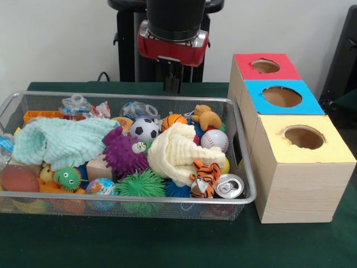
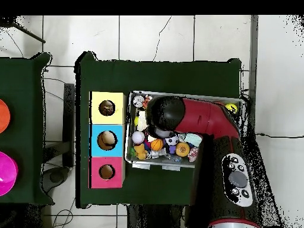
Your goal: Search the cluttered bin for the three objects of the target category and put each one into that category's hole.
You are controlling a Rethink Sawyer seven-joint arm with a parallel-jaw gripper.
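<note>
A wire basket [image 1: 11, 103] sits on the green desk [image 1: 167, 245], packed with toys and cloth. At its left end in the front view lies a pale green cloth [image 1: 61, 142], with an orange block [image 1: 39, 115] behind it and a small green spiky toy with eyes [image 1: 68, 177] in front, near the basket's front wall. Next comes a purple spiky ball [image 1: 121, 152], and in front of it a globe-printed ball [image 1: 100, 186] and a green spiky ball [image 1: 140, 183]. Behind the purple one are a soccer ball [image 1: 144, 129] and a small basketball [image 1: 173, 120], side by side. A cream cloth [image 1: 175, 151] is bunched in the middle-right of the basket, with a toy tiger [image 1: 202, 177] leaning against its front and a drink can [image 1: 229, 185] just beside the tiger in the front right corner. A baseball [image 1: 214, 139] lies behind the cream cloth, and a brown stuffed animal [image 1: 207, 117] sits at the back.

The arm's red and black wrist hangs over the back edge of the basket, and the gripper [image 1: 173, 84] points down just above the rim, touching nothing; its tips are together.

To the right of the basket stand three wooden boxes in a row, touching: a yellow-topped box [image 1: 304, 162] nearest the camera, a blue-topped box [image 1: 281, 96] behind it, and a red-topped box [image 1: 265, 66] farthest back, each with a round hole in its top.
</note>
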